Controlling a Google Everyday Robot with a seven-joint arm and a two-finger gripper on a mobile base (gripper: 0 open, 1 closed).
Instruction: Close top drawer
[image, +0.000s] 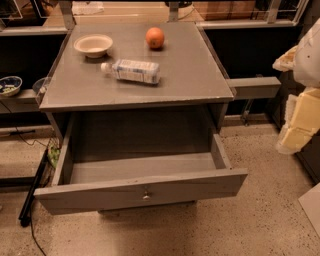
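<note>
The top drawer (140, 192) is a wide grey wooden drawer with a plain flat front and one small metal knob (146, 194) at its centre. It stands pulled far out of the grey cabinet (135, 97), and its deep box shows nothing inside. My gripper (286, 59) is at the right edge of the view, on the pale cream arm (300, 117). It is off to the right of the cabinet and clear of the drawer, touching nothing.
On the cabinet top are a white bowl (93, 45), an orange (155, 37) and a water bottle (132, 71) lying on its side. A grey ledge (252, 87) juts out at the right. Cables and a dark bar (30, 200) lie on the floor at the left.
</note>
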